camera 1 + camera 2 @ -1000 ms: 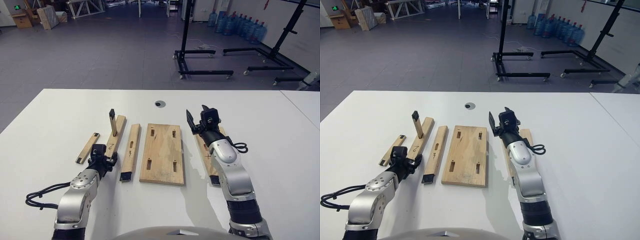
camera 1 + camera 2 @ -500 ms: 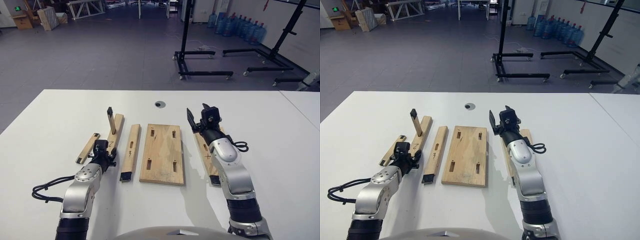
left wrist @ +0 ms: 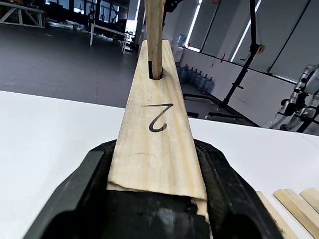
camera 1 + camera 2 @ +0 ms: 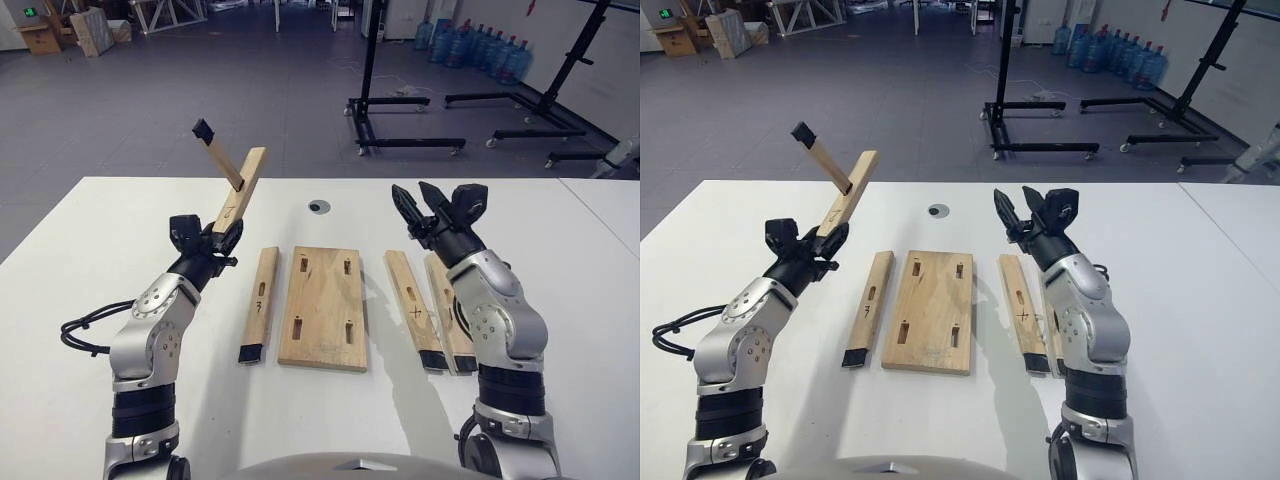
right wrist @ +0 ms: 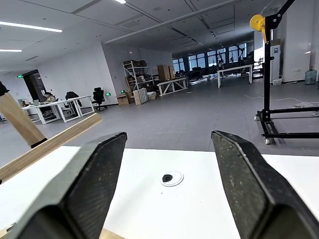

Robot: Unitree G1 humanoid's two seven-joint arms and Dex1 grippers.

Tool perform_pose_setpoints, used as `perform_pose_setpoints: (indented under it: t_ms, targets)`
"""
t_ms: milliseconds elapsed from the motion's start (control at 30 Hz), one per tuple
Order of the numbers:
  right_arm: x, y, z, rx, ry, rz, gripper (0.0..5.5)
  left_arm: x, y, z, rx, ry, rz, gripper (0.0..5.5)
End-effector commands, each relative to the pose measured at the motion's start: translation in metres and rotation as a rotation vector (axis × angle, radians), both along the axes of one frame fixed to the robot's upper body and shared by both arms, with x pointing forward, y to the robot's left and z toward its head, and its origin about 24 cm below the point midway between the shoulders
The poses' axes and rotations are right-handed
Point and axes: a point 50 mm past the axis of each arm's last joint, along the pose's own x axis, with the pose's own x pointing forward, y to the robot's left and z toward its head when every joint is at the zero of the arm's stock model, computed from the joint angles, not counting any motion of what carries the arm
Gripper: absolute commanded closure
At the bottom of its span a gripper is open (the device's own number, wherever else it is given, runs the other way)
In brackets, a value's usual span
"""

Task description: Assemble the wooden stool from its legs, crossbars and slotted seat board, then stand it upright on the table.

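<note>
Pinching a leg (image 4: 240, 188) aloft with left gripper (image 4: 207, 240), right gripper (image 4: 437, 205) spread. Below, white table (image 4: 90, 300) bearing seat board (image 4: 323, 308); beyond, grey floor (image 4: 250, 90), black stands (image 4: 405, 110).

Round cable grommet (image 4: 320, 207) straight ahead, centre. On the grey floor (image 4: 200, 90) behind: black wheeled stands (image 4: 405, 105) at right, blue water jugs (image 4: 480, 48) by the far wall, cardboard boxes (image 4: 45, 38) far left. Office desks (image 5: 55, 112) farther off.

The pale leg marked 2 (image 4: 238, 190), a black-tipped crossbar (image 4: 220, 153) stuck through its slot, tilts upward in the left gripper (image 4: 207, 240), while the four-slotted seat board (image 4: 324, 308) lies flat between one black-footed leg (image 4: 258, 315) on its left and two touching legs (image 4: 413, 308) on its right.
</note>
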Motion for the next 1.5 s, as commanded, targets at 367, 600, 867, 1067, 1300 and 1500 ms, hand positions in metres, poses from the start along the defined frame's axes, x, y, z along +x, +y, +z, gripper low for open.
perform_pose_setpoints:
  t_ms: [367, 600, 867, 1067, 1300, 1500]
  targets:
    - [-0.022, -0.002, 0.024, 0.775, -0.032, 0.633, 1.64, -0.053, -0.035, 0.038, -0.532, -0.046, -0.880, 3.47]
    - [-0.022, 0.016, 0.031, 0.830, -0.046, 0.763, 1.63, -0.051, -0.033, 0.037, -0.564, -0.009, -0.922, 3.47]
    - [-0.020, 0.039, 0.029, 0.839, -0.004, 0.880, 1.63, -0.055, -0.036, 0.032, -0.560, 0.036, -0.980, 3.47]
    - [-0.021, 0.048, 0.026, 0.802, 0.022, 0.940, 1.63, -0.056, -0.041, 0.031, -0.559, 0.040, -1.004, 3.47]
    - [-0.023, 0.046, 0.026, 0.838, 0.012, 0.985, 2.76, -0.059, -0.047, 0.028, -0.552, 0.053, -1.020, 3.47]
    - [-0.026, 0.046, 0.026, 0.814, 0.019, 1.008, 3.37, -0.059, -0.045, 0.024, -0.565, 0.043, -0.991, 3.47]
